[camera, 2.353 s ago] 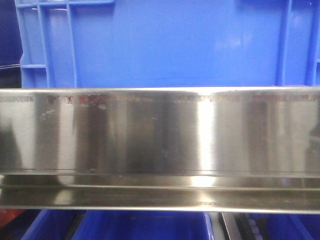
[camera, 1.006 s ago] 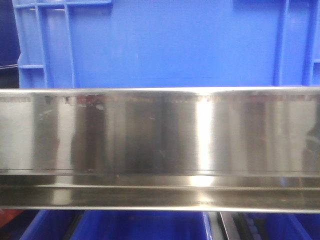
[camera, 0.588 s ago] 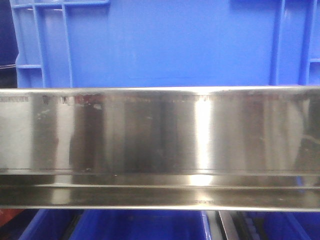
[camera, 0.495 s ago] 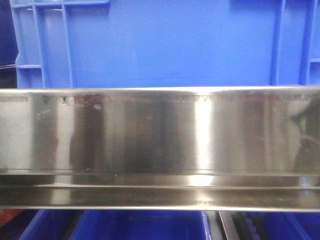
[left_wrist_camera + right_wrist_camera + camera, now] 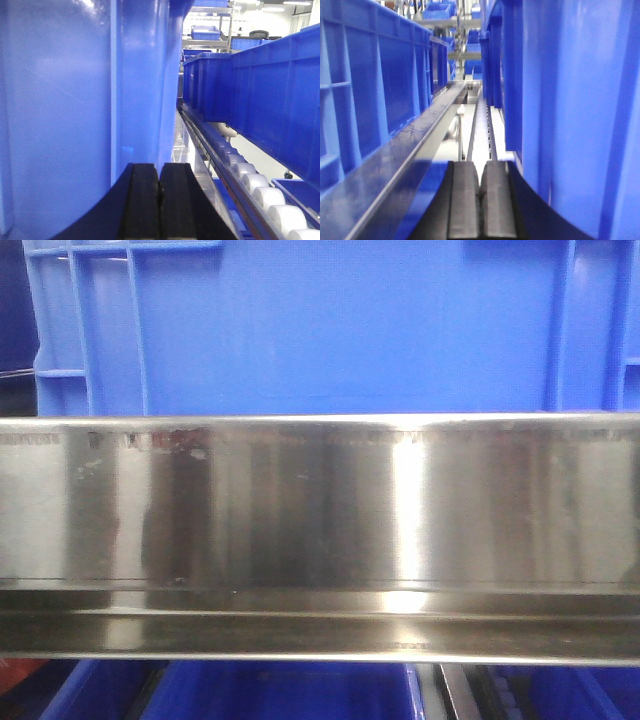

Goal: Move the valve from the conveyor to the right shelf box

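The blue box (image 5: 340,330) fills the top of the front view, standing on the right shelf behind its shiny steel front rail (image 5: 300,500). The valve and the conveyor are out of view. In the left wrist view my left gripper (image 5: 159,172) is shut, its black pads pressed together with nothing between them, right beside a blue crate wall (image 5: 60,110). My right gripper (image 5: 480,170) is also shut, with no object showing between its pads, close to another blue crate wall (image 5: 575,100) on its right.
More blue crates (image 5: 280,695) sit below the rail. A track of white rollers (image 5: 270,197) runs under a row of blue crates (image 5: 270,95) right of the left gripper. Left of the right gripper, blue crates (image 5: 365,80) stand above a sloping steel rail (image 5: 410,150).
The front view has shifted a little sideways against the box. A dark reflection seen at the rail's right end half a second ago is gone.
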